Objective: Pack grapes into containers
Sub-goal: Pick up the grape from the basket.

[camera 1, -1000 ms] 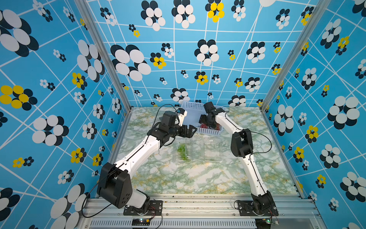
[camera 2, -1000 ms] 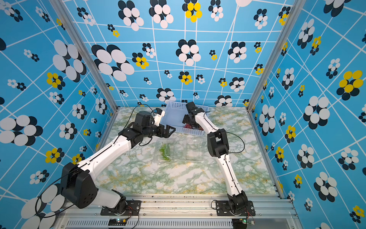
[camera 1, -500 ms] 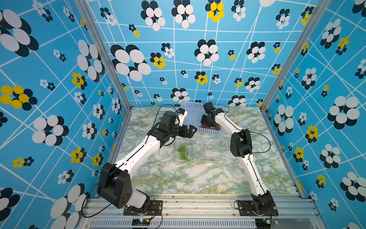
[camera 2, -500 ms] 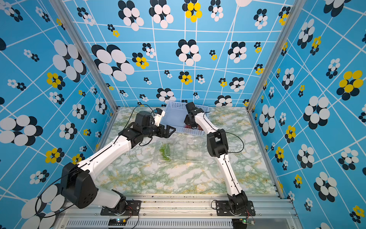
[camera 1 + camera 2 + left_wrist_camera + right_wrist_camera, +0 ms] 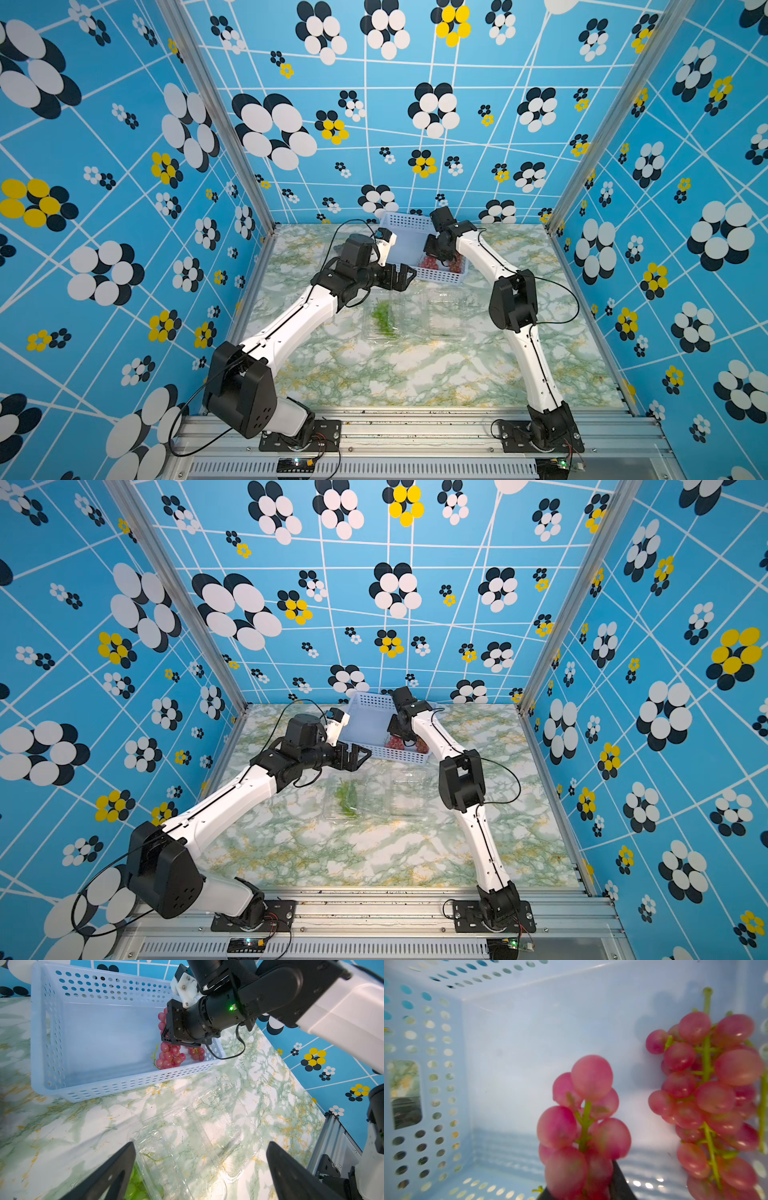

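Gripping one red bunch (image 5: 583, 1126) inside the blue basket (image 5: 104, 1084), the right tool (image 5: 581, 1188) is closed on it; a second red bunch (image 5: 708, 1095) lies just beside. Step: pickup. Next, I judge — lift clear of the basket wall, carry to the empty container (image 5: 446, 318). Left tool (image 5: 199, 1145) wide open, empty. Count: two red bunches, one green bunch (image 5: 382, 318) boxed, two containers discernible.

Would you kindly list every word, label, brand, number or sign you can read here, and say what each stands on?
No text can be read in any view.
A tiny pale mark on the left arm is too small to read.
The blue basket, clear containers and red grapes show no print.
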